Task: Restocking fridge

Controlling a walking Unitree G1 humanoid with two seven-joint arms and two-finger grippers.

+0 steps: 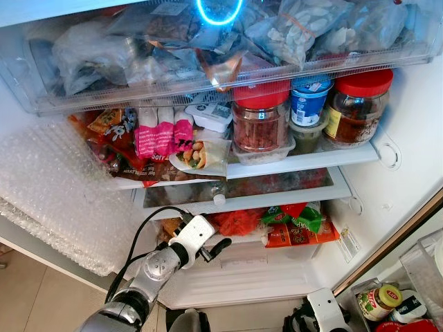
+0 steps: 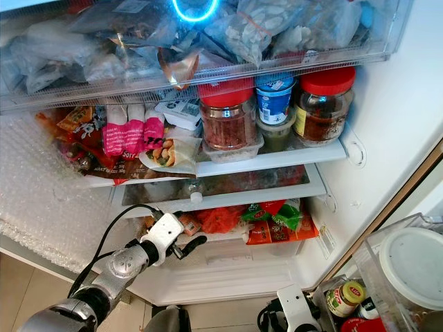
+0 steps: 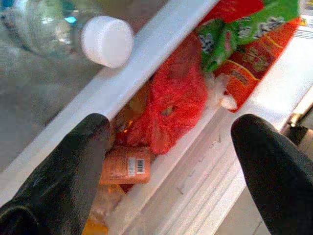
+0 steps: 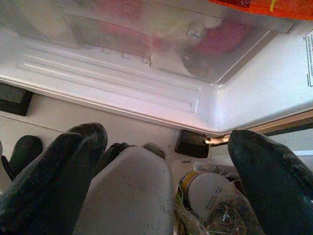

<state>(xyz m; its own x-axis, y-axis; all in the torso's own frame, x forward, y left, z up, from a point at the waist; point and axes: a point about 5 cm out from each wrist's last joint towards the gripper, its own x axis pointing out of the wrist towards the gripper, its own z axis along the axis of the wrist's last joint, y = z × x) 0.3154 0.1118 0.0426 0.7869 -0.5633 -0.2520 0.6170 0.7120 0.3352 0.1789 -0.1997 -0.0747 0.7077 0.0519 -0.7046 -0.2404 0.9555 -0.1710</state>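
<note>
Here, left gripper (image 1: 216, 247) spread, empty, before the soft red plastic bag (image 3: 172, 105) in the white lower drawer (image 1: 242, 266); probably light, crumply, best pinched at a fold; right gripper (image 4: 161, 161) also spread.

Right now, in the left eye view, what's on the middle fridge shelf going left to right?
Pink snack bag → wrap packet → red-lid jar of reddish food → blue tub → red-lid jar of dark preserves.
</note>
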